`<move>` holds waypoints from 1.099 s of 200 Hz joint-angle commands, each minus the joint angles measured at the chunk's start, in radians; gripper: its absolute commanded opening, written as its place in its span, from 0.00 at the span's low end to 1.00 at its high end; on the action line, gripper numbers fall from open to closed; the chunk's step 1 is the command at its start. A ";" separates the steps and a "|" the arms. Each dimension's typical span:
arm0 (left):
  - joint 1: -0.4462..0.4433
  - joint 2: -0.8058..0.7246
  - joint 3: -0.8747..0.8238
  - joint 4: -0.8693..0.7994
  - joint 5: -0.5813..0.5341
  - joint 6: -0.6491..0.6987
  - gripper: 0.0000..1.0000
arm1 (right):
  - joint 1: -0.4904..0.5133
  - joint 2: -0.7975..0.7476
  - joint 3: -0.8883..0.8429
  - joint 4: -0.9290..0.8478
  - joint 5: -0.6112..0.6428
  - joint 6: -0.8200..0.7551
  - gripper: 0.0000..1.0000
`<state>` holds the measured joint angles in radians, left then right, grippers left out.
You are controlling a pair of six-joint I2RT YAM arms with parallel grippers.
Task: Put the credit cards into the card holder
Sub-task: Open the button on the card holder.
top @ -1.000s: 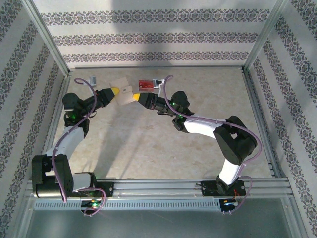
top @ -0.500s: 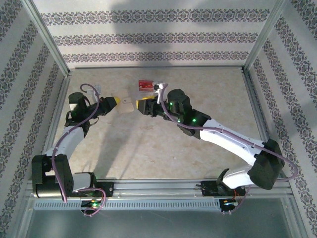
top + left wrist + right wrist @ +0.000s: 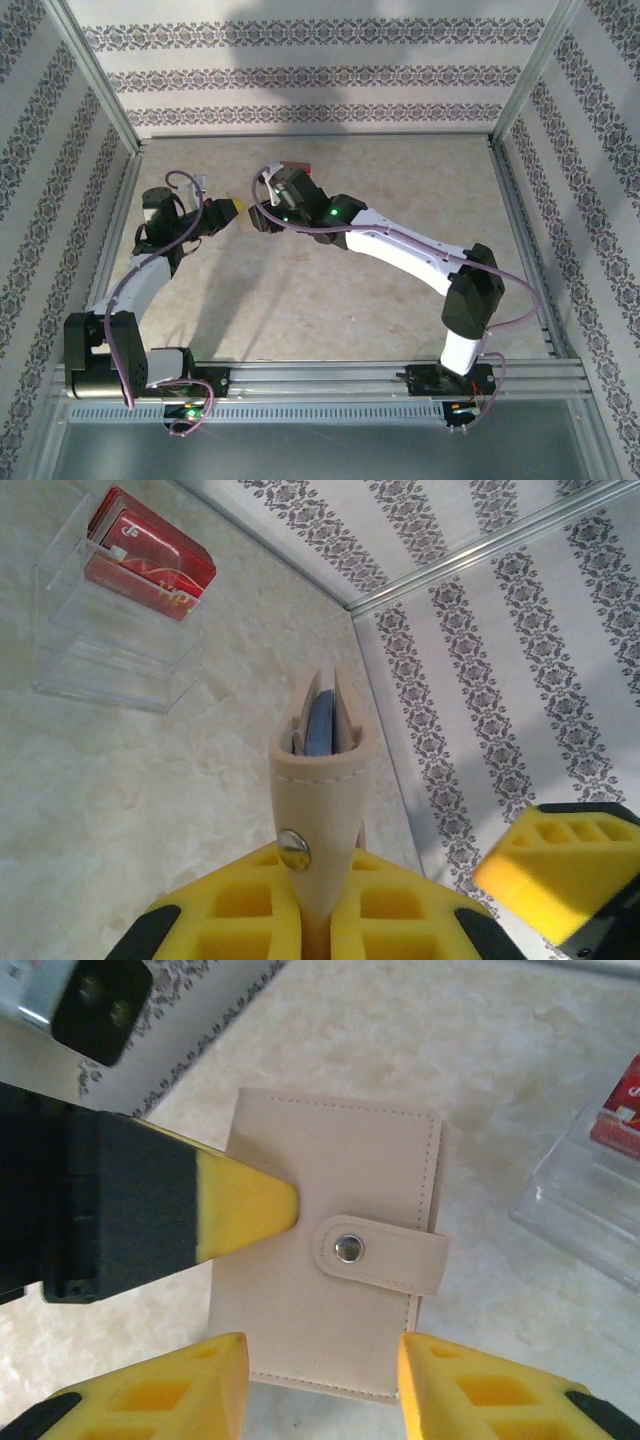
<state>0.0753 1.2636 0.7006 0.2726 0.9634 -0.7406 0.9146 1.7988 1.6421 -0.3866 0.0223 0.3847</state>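
The tan card holder (image 3: 330, 1290) is closed, its tab (image 3: 380, 1252) snapped over the front. My left gripper (image 3: 315, 880) is shut on the holder (image 3: 320, 770), which shows edge-on with grey-blue pockets inside. My right gripper (image 3: 322, 1345) stands open, one finger on each side of the holder's lower edge, apart from it. The left fingertip (image 3: 245, 1215) presses the holder's face. In the top view both grippers, left (image 3: 238, 208) and right (image 3: 262, 218), meet at the holder (image 3: 250, 214). The red credit cards (image 3: 150, 565) stand in a clear case.
The clear plastic case (image 3: 110, 640) stands on the beige table beyond the holder, near the back wall, and shows at the right (image 3: 590, 1190) in the right wrist view. The cage's patterned walls and metal frame (image 3: 100, 75) close in the back left corner.
My right arm has swung left and stretched out over the card holder, and its gripper has opened. My left gripper has kept its hold and drawn the holder slightly nearer.
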 commanded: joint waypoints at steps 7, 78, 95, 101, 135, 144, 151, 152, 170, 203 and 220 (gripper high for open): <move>-0.015 -0.006 0.010 0.026 0.006 0.004 0.00 | 0.009 0.042 0.102 -0.107 0.017 -0.021 0.44; -0.022 -0.007 0.005 0.054 0.016 -0.016 0.00 | 0.009 0.187 0.277 -0.190 0.011 -0.029 0.41; -0.023 -0.009 0.004 0.067 0.023 -0.026 0.00 | 0.006 0.212 0.296 -0.200 0.014 -0.023 0.41; -0.024 -0.009 0.002 0.081 0.027 -0.033 0.00 | 0.003 0.219 0.302 -0.200 0.012 -0.020 0.41; -0.025 -0.012 -0.006 0.127 0.043 -0.061 0.00 | -0.008 0.248 0.320 -0.226 0.034 -0.019 0.35; -0.026 -0.013 -0.007 0.124 0.043 -0.057 0.00 | -0.013 0.244 0.302 -0.226 0.044 -0.017 0.34; -0.025 -0.012 -0.005 0.120 0.043 -0.056 0.00 | -0.017 0.238 0.283 -0.225 0.050 -0.013 0.33; -0.026 -0.012 -0.005 0.121 0.043 -0.056 0.00 | -0.017 0.237 0.280 -0.224 0.050 -0.012 0.33; -0.026 -0.011 -0.006 0.134 0.050 -0.064 0.00 | -0.034 0.211 0.218 -0.203 0.055 -0.002 0.31; -0.026 -0.004 -0.014 0.178 0.060 -0.091 0.00 | -0.064 0.164 0.123 -0.163 0.057 0.014 0.25; -0.026 -0.003 -0.016 0.176 0.056 -0.086 0.00 | -0.076 0.142 0.099 -0.163 0.066 0.011 0.18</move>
<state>0.0574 1.2709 0.6823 0.3305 0.9638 -0.8051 0.8791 1.9800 1.7950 -0.5114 0.0277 0.3893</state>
